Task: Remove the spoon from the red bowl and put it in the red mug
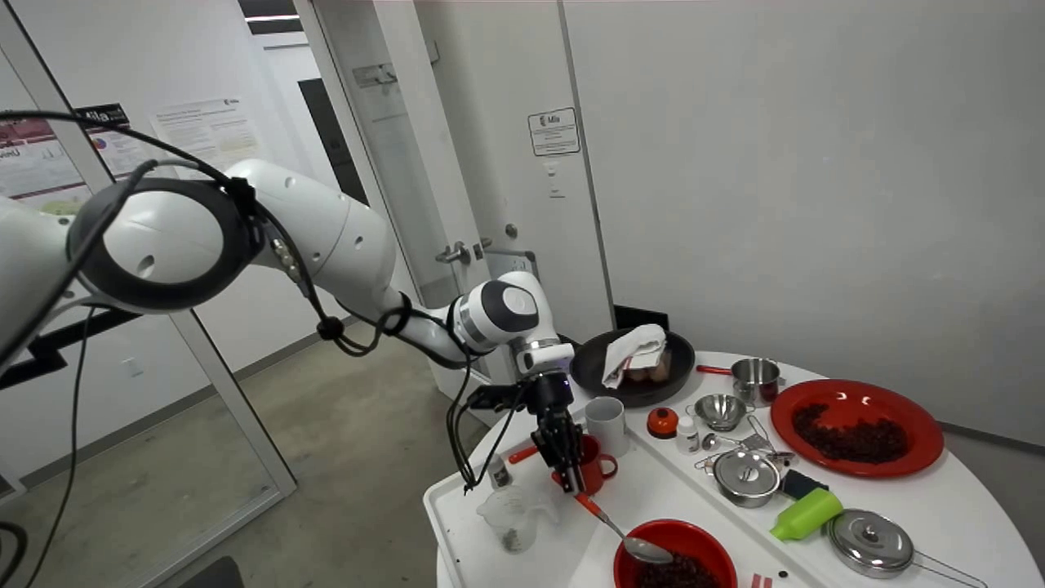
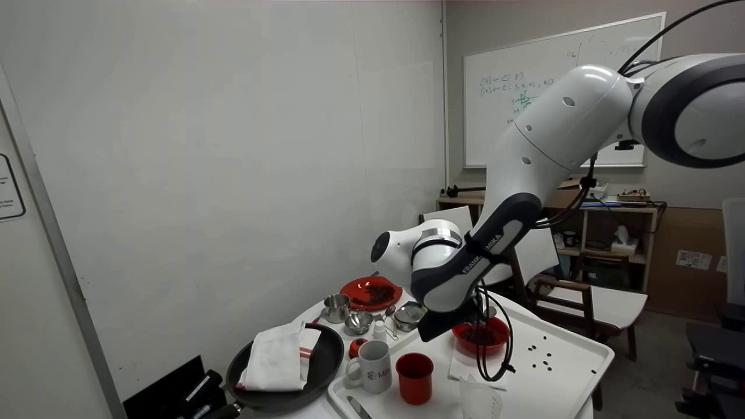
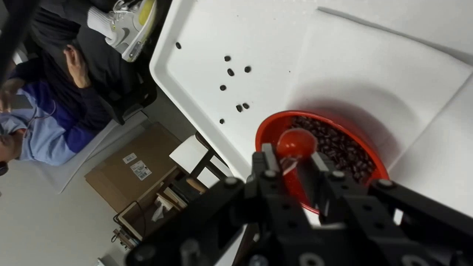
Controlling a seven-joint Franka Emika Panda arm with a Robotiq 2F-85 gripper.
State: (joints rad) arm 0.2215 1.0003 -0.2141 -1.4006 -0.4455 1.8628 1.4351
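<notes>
- In an exterior view, the spoon [image 1: 647, 550] slants towards 4 o'clock, its head over the bowl [image 1: 704, 544], contact unclear.
- Our gripper [image 3: 294, 162] looks nearly closed, pinching the handle.
- We judge the spoon light, stiff and liable to swivel; a hold mid-handle suits us.
- Slim red handle, shiny metal head.
- Our mug [image 1: 593, 472]: 11 o'clock from the bowl.

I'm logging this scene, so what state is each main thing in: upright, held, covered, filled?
red bowl, upright, holding dark beans
spoon, held, scoop end over or in the red bowl, unclear which
gripper, closed on the spoon
red mug, upright, uncovered
white mug, upright
red dish, holding dark bits
black pan, uncovered, holding a white cloth
saucepan, uncovered
small pot, covered
wire-handled pan, covered
</notes>
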